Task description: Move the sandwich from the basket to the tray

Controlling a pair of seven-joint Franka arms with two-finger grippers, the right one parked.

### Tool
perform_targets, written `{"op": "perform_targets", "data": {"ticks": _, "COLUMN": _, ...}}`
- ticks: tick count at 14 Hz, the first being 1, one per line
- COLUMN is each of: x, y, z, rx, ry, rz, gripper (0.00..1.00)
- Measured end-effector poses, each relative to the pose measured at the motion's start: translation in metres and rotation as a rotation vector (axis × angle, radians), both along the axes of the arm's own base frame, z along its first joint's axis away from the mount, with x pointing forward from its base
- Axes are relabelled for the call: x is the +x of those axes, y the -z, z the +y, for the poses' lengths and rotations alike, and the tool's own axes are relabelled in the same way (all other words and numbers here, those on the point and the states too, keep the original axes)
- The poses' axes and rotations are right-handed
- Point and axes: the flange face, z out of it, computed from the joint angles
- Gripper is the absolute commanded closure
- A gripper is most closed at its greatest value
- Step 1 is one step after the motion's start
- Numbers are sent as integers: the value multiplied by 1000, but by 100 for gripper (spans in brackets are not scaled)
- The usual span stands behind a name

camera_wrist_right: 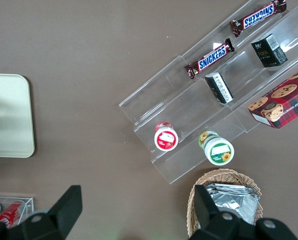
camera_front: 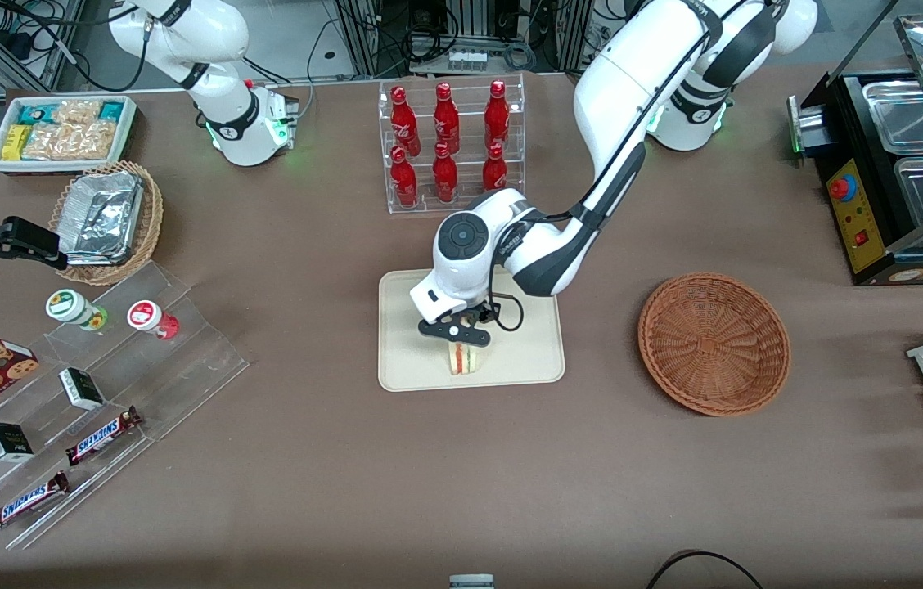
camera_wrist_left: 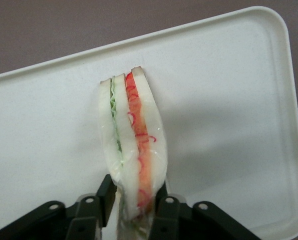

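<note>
The sandwich, a pale wedge with red-orange and green layers, stands on edge over the part of the cream tray nearest the front camera. My left gripper is shut on the sandwich from above, one finger on each bread face. In the left wrist view the sandwich sits between the black fingers of the gripper, with the tray close beneath. I cannot tell whether it touches the tray. The reddish-brown basket lies empty beside the tray, toward the working arm's end.
A clear rack of red bottles stands farther from the front camera than the tray. A stepped acrylic shelf with snacks, a paler wicker basket and a white bin lie toward the parked arm's end. A black food warmer stands at the working arm's end.
</note>
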Motion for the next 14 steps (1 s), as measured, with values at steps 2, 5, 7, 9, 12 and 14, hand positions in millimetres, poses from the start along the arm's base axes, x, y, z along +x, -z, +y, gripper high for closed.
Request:
{"op": "perform_targets", "data": {"ticks": 2, "x": -1, "y": -1, "z": 0, "rx": 10, "ry": 0, "rz": 6, "gripper": 0}}
{"op": "perform_targets", "data": {"ticks": 5, "x": 3, "y": -32, "z": 1, "rx": 32, "ry": -10, "rz": 10, "gripper": 0}}
{"op": "perform_targets", "data": {"ticks": 7, "x": 5, "y": -78, "z": 7, "rx": 44, "ry": -31, "rz": -4, "gripper": 0}}
{"op": "perform_targets", "data": {"ticks": 9, "x": 10, "y": -129, "z": 24, "rx": 55, "ry": -77, "rz": -24, "gripper": 0}}
{"op": "perform_targets", "data": {"ticks": 12, "x": 21, "y": -195, "z": 66, "rx": 88, "ry": -148, "rz": -26, "gripper": 0}}
{"op": "perform_targets", "data": {"ticks": 14, "x": 29, "y": -236, "z": 103, "rx": 103, "ry": -204, "rz": -16, "gripper": 0}}
